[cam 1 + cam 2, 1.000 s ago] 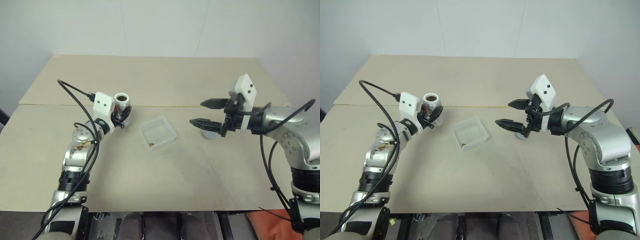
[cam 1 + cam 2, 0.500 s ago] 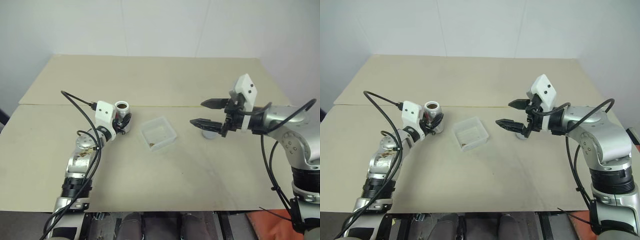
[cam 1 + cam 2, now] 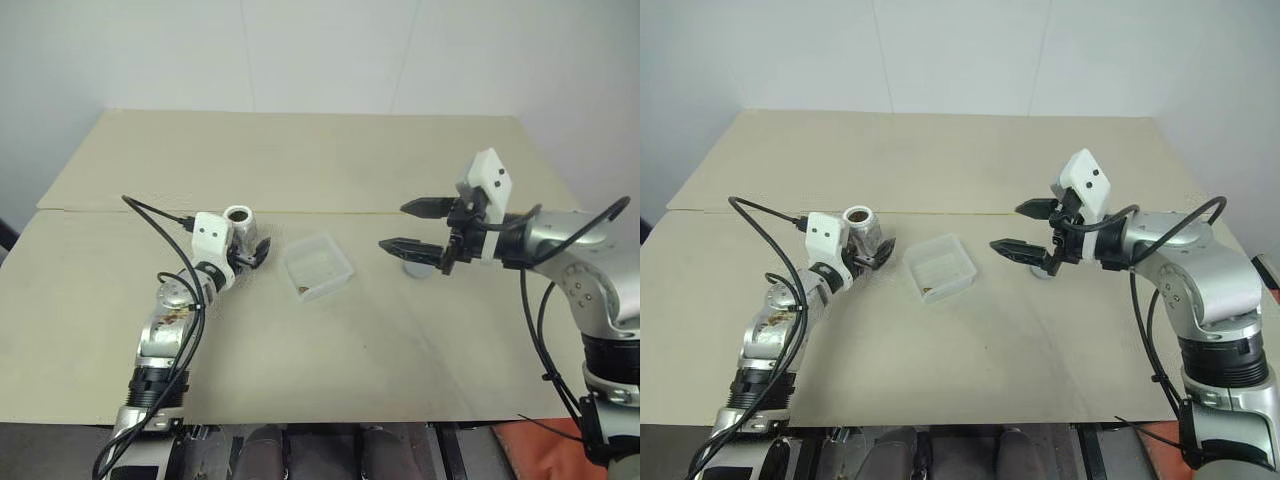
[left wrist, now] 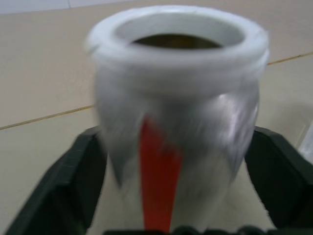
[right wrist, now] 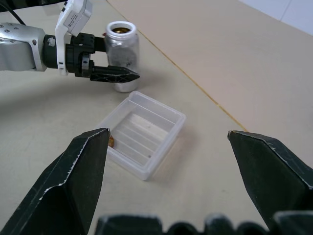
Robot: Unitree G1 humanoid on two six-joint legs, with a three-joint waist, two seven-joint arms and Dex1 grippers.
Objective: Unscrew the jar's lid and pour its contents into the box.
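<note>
The silvery jar (image 3: pixel 240 224) with a red mark stands upright on the table, mouth uncovered, dark contents (image 4: pixel 176 41) showing inside. My left gripper (image 3: pixel 251 242) is open, one finger on each side of the jar with a small gap. To the right lies the clear box (image 3: pixel 318 268), a few brown bits (image 5: pixel 112 142) in one corner. My right gripper (image 3: pixel 393 226) hovers open to the right of the box, empty. The grey lid (image 3: pixel 418 268) lies flat on the table just beneath it.
A thin seam (image 3: pixel 340 213) crosses the beige table behind the jar and box. A black cable (image 3: pixel 150 215) loops off my left wrist. A white wall rises behind the table's far edge (image 3: pixel 300 113).
My left arm has lowered the jar onto the table beside the box, and its fingers have opened off the jar. The right gripper has stayed where it was.
</note>
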